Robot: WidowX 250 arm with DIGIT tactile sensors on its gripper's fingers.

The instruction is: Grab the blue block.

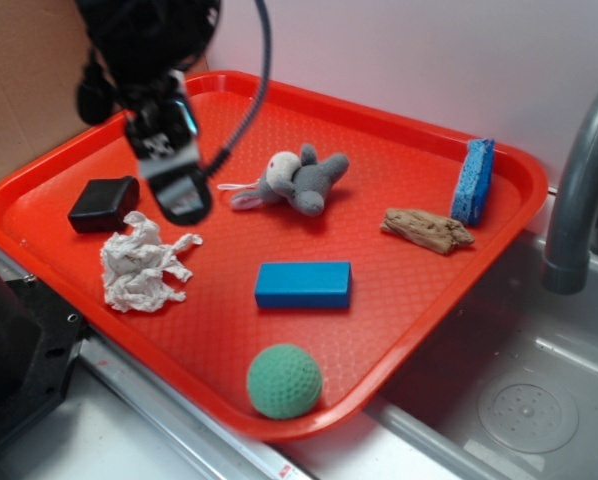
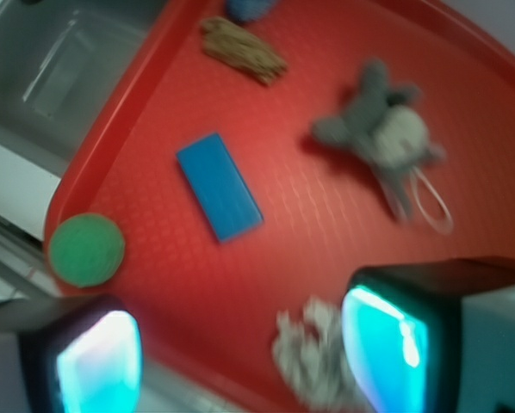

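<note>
In the exterior view the red tray (image 1: 419, 140) fills most of the frame, and the blue block (image 1: 303, 284) lies flat on it a little below the centre, its long side running left to right; in the wrist view the same block (image 2: 219, 186) sits left of the centre, turned diagonally. The gripper (image 1: 175, 175) hangs in the upper left of the exterior view, above the tray and well apart from the block; in the wrist view its two fingers (image 2: 98, 361) show at the bottom edge with a wide gap between them and nothing held, so the jaws stand wide. Just below the gripper lies a crumpled white paper (image 1: 139, 262), and to its left a small black box (image 1: 103, 204); a grey plush toy (image 1: 297, 180) lies near the top centre of the tray. At the bottom edge of the tray rests a green ball (image 1: 284, 381), near the block but not touching it; at the right side a piece of brown wood (image 1: 427, 230) lies just beside a blue sponge (image 1: 473, 180) standing on its edge. Right of the tray there is a grey sink (image 1: 529, 390) with a dark faucet (image 1: 579, 190).
</note>
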